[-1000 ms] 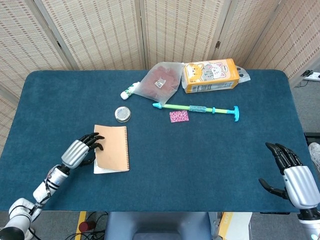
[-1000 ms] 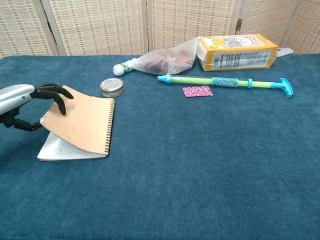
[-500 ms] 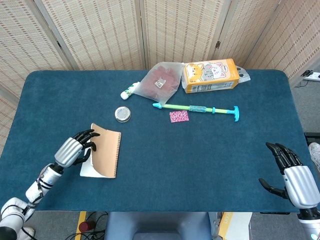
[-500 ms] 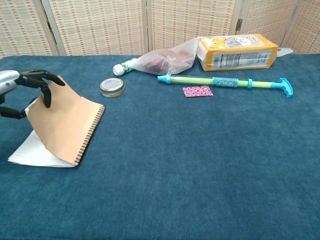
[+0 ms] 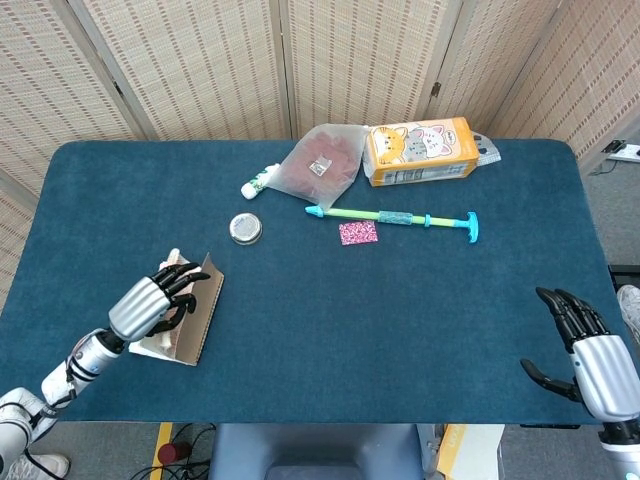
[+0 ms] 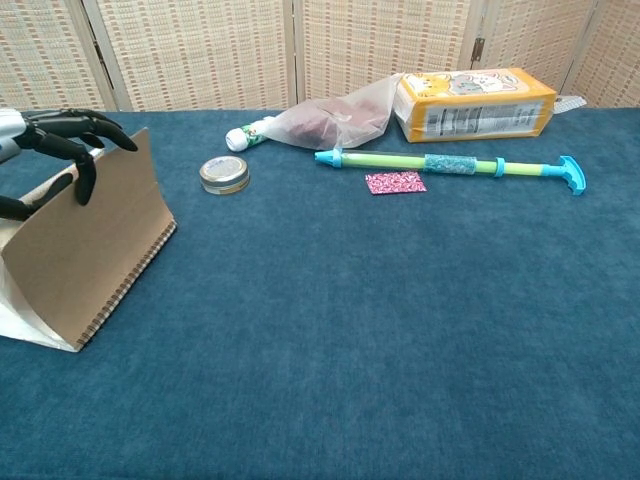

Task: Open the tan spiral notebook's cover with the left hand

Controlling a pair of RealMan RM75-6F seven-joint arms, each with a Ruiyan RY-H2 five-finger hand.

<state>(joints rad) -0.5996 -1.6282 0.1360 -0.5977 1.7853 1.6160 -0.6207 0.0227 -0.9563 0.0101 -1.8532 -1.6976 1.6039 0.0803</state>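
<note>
The left hand [image 5: 150,303] is seen at the table's left-front area, fingers [image 6: 70,132] hooked over the top edge of the tan spiral notebook's cover [image 6: 85,250]; cover is gripped and raised near-upright, spiral edge down on the dark blue cloth-covered table [image 5: 400,330], white pages [image 6: 12,310] lying beneath, under the hand. A small round silver tin [image 5: 245,229] is set just beyond and to the right of that hand. The right hand [image 5: 585,350] is held at the far right-front corner, well apart from the notebook, fingers spread, nothing grasped.
</note>
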